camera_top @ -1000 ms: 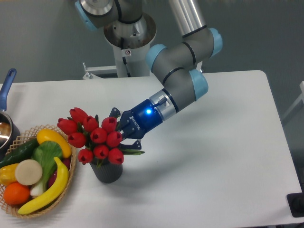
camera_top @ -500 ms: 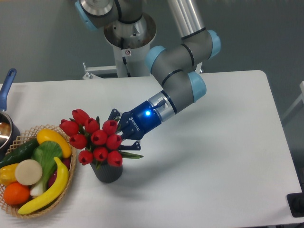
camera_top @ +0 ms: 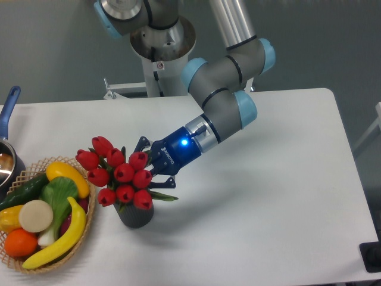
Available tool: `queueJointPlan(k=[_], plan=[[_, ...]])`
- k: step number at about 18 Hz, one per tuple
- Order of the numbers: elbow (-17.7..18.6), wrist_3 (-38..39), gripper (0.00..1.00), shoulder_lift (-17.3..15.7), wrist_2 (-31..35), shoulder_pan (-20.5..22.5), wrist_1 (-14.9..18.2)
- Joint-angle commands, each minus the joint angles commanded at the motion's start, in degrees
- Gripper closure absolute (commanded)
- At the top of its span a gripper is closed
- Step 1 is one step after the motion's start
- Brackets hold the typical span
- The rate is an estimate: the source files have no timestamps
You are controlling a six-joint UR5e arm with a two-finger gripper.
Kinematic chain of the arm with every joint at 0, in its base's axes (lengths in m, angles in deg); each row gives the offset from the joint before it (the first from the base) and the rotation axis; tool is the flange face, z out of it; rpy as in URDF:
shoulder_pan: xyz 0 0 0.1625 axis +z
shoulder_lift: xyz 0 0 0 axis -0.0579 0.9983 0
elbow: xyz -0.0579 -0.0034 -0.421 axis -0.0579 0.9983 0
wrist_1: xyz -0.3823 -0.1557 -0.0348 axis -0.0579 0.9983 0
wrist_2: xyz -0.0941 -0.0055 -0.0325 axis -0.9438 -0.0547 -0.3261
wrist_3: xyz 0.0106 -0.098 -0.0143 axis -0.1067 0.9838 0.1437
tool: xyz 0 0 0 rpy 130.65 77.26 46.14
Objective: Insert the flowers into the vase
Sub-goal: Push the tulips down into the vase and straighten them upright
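Note:
The flowers, a bunch of red tulip buds with green leaves, lean to the left above the vase. Their stems go down into the vase's mouth, which the buds hide. The vase is small, dark grey and ribbed, and stands near the table's front left. My gripper reaches in from the right, its dark fingers closed around the bunch just behind the buds, a little above the vase's rim.
A wicker basket of fruit and vegetables sits just left of the vase, almost touching it. A metal pot with a blue handle is at the left edge. The arm's base stands behind the table.
The upper buds have shifted slightly right and my gripper slightly left and down, so the buds sit a bit lower over the vase.

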Motion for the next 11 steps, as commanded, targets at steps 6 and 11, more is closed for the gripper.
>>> queueJointPlan(k=[6, 11], plan=[[-0.1, -0.3, 0.71, 0.3, 0.0, 0.1, 0.0], [-0.1, -0.4, 0.38, 0.3, 0.0, 0.3, 0.0]])
